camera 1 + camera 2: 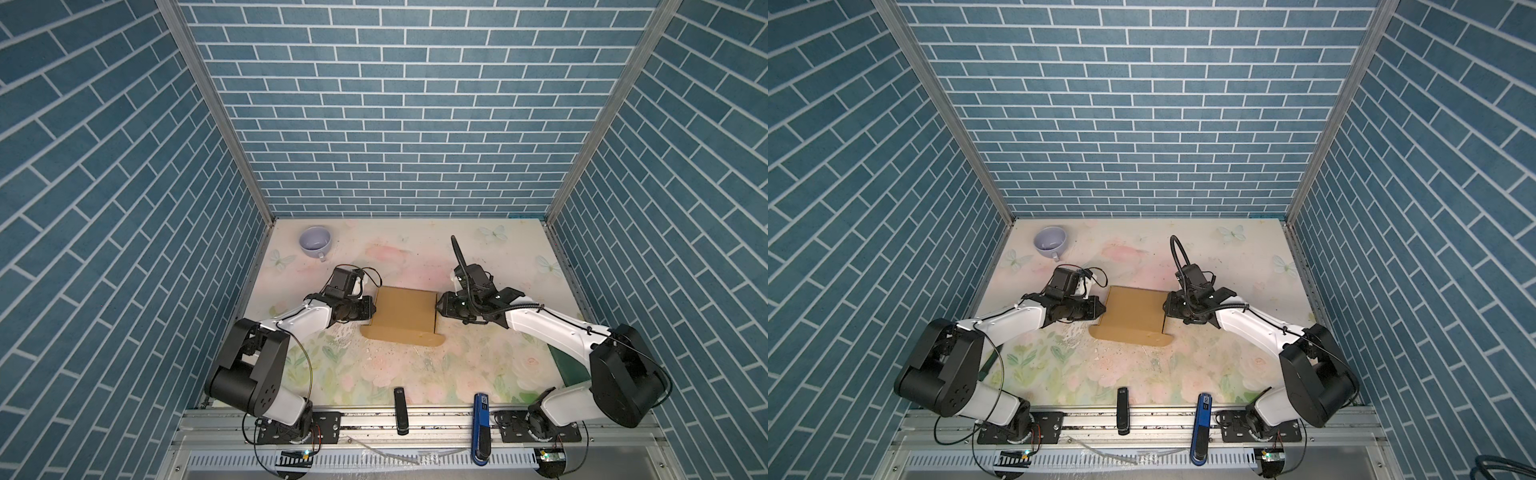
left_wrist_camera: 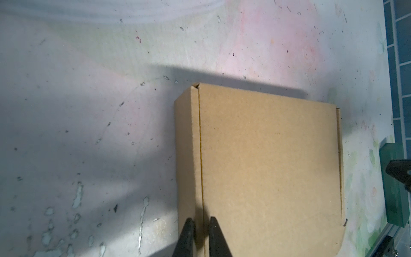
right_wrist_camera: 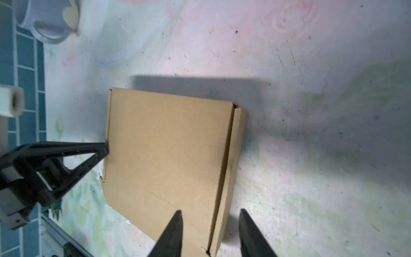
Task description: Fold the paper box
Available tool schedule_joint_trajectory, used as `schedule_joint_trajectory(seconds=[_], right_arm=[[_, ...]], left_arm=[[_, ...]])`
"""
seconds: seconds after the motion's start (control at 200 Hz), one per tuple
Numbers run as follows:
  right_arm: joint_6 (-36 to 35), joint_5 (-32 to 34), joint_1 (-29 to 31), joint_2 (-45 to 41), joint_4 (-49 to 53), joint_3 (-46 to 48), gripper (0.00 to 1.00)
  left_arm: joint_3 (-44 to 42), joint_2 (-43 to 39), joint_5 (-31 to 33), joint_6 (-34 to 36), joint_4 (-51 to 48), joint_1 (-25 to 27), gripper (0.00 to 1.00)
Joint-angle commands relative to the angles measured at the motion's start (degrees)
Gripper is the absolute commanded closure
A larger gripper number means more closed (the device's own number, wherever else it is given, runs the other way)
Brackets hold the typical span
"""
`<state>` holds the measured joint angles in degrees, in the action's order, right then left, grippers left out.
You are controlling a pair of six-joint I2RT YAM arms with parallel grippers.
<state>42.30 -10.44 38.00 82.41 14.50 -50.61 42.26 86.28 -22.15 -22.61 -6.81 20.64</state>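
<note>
Left gripper (image 2: pixel 201 219) pinches the paper box (image 2: pixel 266 166) wall, right gripper (image 3: pixel 210 211) released; mug (image 1: pixel 315 242) well apart.

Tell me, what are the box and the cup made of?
The box looks like tan cardboard: it is dull and slightly grainy, with sharp fold creases and thin cut edges. The cup is pale lilac, smooth, with a cream heart on its side and a thick rounded rim. That suggests glazed ceramic, though it could be plastic.
</note>
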Motion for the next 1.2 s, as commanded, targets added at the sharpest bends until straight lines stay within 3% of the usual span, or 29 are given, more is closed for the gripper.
schedule_joint_trajectory(seconds=[0.0, 0.365, 1.195], right_arm=[[3.02, -2.01, -0.29, -1.63, -5.35, 3.61, 0.5], [9.39, -4.65, -0.99, -0.32, -16.73, 10.58, 0.43], [16.37, -8.75, -1.26, 4.35, -33.53, 18.27, 0.32]], left_arm=[[-1.83, 1.17, 1.17, 0.06, -0.94, -0.33, 0.85], [-3.82, 0.6, 0.23, 0.39, -0.24, -1.83, 0.85], [-6.92, 0.94, -0.17, 0.56, 1.87, -3.49, 0.87]])
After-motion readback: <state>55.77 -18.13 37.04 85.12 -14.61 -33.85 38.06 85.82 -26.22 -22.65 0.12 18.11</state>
